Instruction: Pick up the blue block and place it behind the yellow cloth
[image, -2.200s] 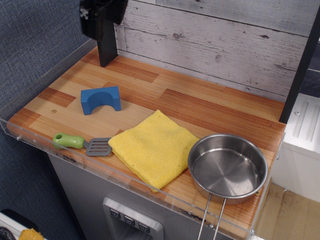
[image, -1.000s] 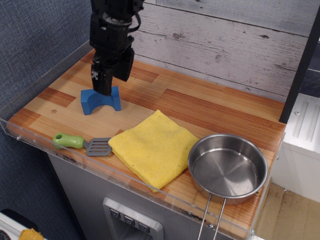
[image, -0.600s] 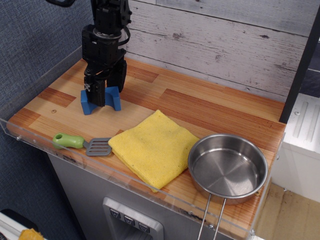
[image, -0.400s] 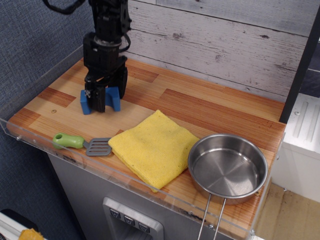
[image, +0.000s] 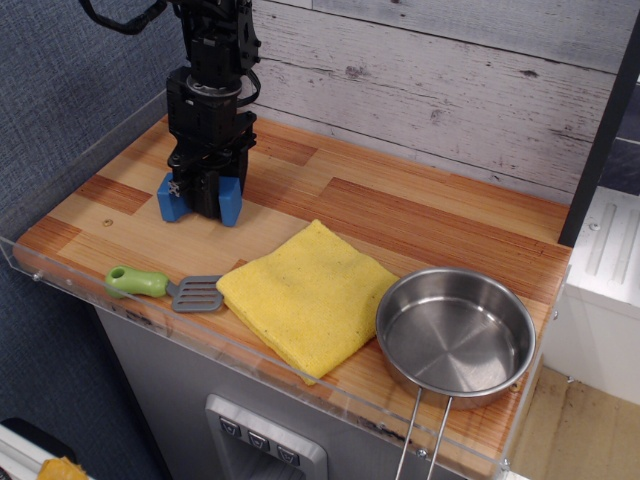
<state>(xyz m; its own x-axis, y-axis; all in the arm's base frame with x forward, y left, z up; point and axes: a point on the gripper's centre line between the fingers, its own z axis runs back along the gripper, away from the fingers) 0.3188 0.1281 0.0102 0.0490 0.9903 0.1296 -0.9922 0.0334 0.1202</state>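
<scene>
Blue block (image: 229, 200) on the wooden counter (image: 420, 215), near its left rear corner, legs down; black gripper (image: 204, 196) lowered over its middle, fingers closed on the block; yellow cloth (image: 308, 294) lies apart to the front right; green-handled spatula (image: 165, 287) just left of the cloth; steel pan (image: 455, 335) at right.

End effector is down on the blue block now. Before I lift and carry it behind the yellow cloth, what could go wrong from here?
1. The end effector straddles the blue block at its arch, so whether the grip is firm cannot be judged; the block might tilt or slip on lifting.
2. The strip behind the yellow cloth ends at the plank wall; overshooting could knock the block against it.
3. A low carry could snag the cloth's back corner.
</scene>
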